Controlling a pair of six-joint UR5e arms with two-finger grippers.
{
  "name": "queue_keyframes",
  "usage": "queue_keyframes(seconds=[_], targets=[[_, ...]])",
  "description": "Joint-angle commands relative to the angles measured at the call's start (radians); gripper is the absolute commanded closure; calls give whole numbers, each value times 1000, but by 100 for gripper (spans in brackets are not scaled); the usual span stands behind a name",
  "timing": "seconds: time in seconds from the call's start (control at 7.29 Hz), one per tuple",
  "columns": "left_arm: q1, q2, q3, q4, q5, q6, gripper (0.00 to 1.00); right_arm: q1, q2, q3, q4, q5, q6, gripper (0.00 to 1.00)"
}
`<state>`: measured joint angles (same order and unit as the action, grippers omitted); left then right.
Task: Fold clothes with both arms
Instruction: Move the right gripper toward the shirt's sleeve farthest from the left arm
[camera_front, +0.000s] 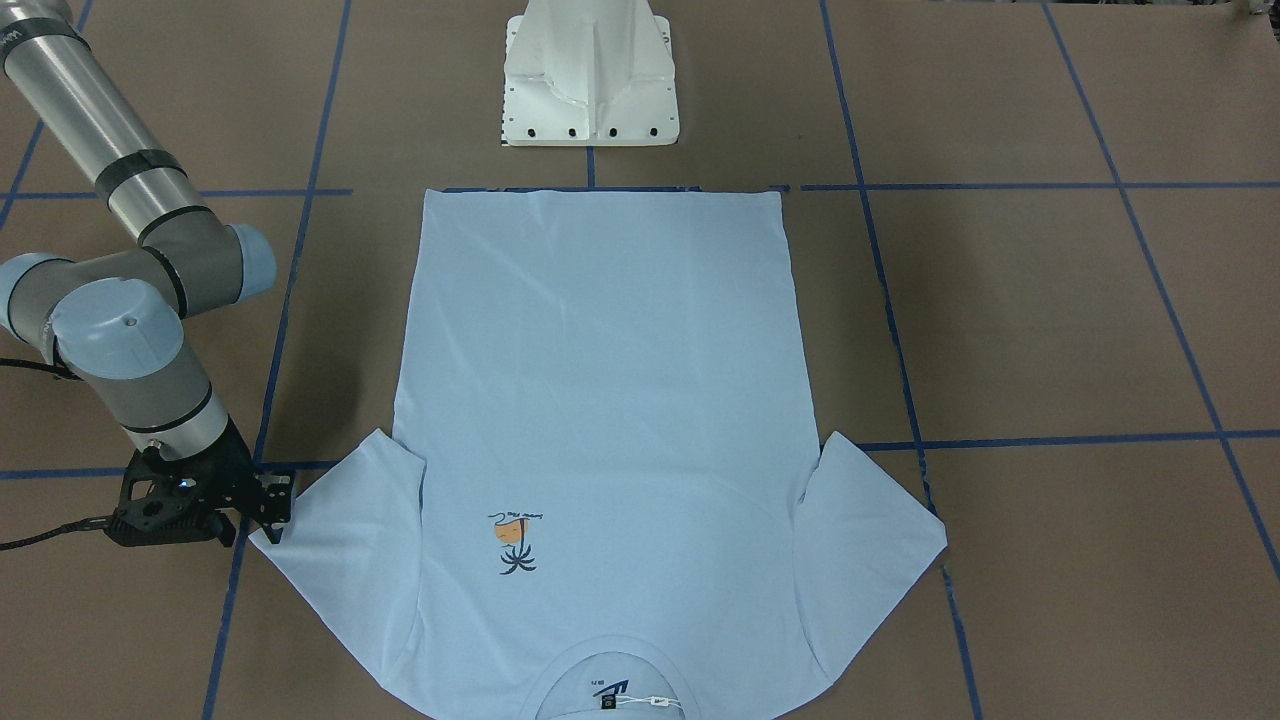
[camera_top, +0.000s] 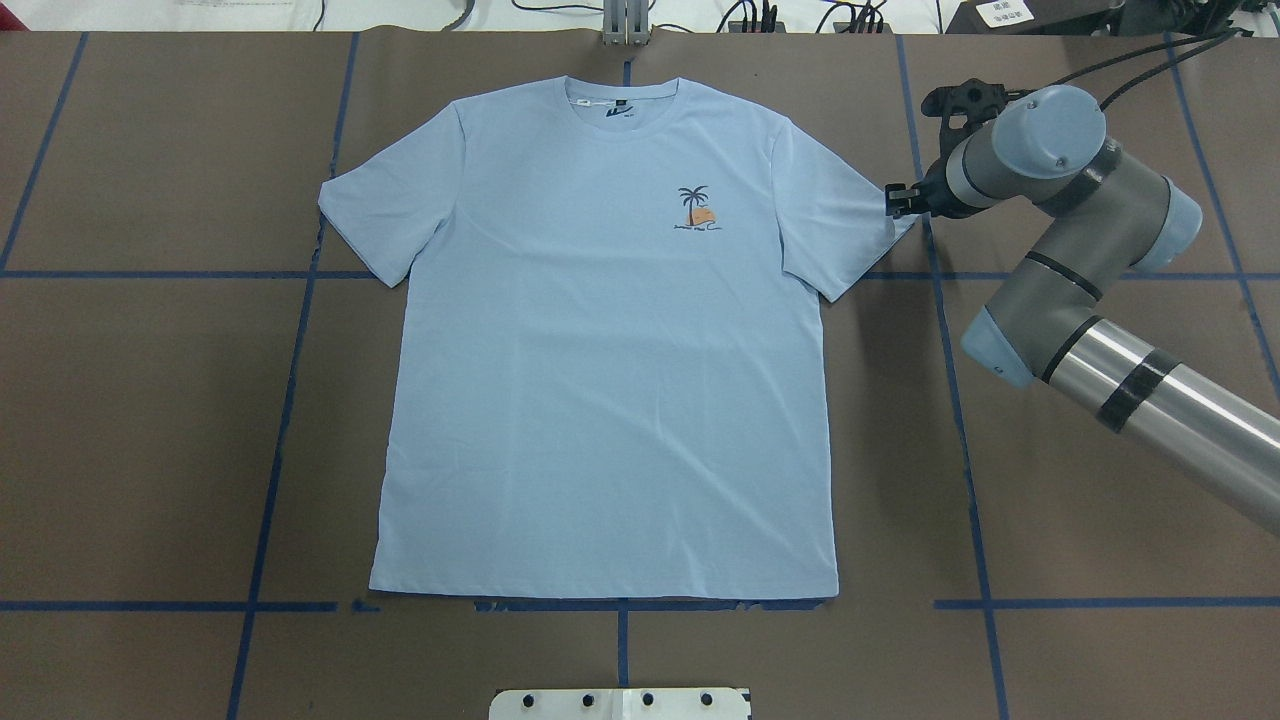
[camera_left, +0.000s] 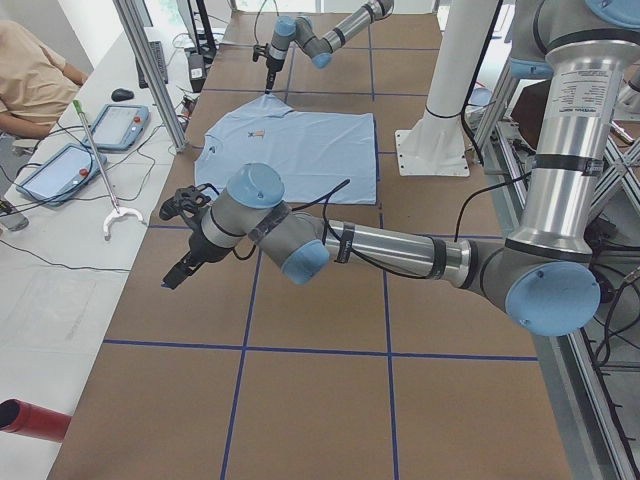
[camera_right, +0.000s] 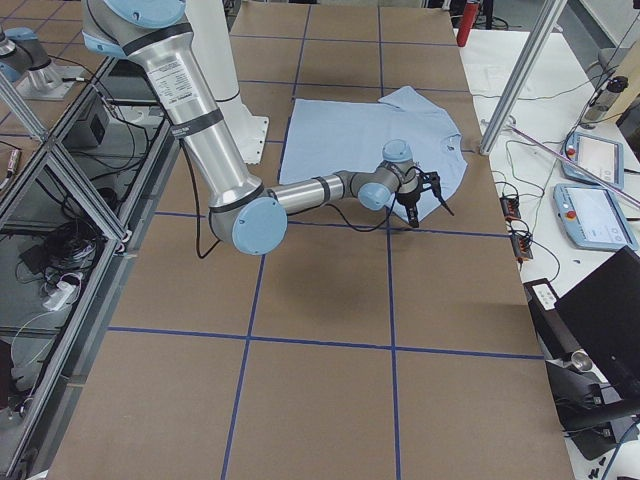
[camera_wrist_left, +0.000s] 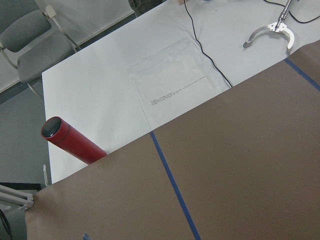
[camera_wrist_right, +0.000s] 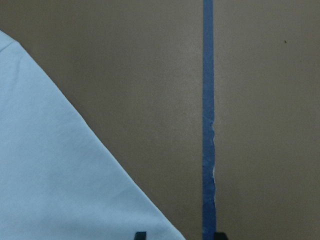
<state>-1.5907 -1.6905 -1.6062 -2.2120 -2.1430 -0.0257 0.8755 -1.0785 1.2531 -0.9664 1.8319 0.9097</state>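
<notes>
Right fingers (camera_wrist_right: 140, 235) apart at the T-shirt (camera_top: 600, 350) sleeve edge — tips barely visible; left fingers (camera_left: 176, 277) — cannot tell.

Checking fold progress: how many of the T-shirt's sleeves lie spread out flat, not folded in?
2. The left sleeve lies flat on the robot's left side; the right sleeve lies flat on its right, with the right gripper at its tip. Neither is hidden.

Pale-blue T-shirt (camera_top: 600, 400) lies flat on the surface (camera_top: 150, 400), front up; right end effector (camera_top: 892, 202), seemingly open, at one sleeve tip (camera_top: 880, 215).
</notes>
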Motion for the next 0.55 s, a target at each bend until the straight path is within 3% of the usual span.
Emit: queue_keyframes(seconds=[0.0, 0.41], targets=[[0, 0, 0, 0, 0, 1, 0, -4, 0, -3, 0, -2, 2, 54], [0, 0, -1, 0, 0, 1, 0, -6, 0, -3, 0, -2, 0, 100]])
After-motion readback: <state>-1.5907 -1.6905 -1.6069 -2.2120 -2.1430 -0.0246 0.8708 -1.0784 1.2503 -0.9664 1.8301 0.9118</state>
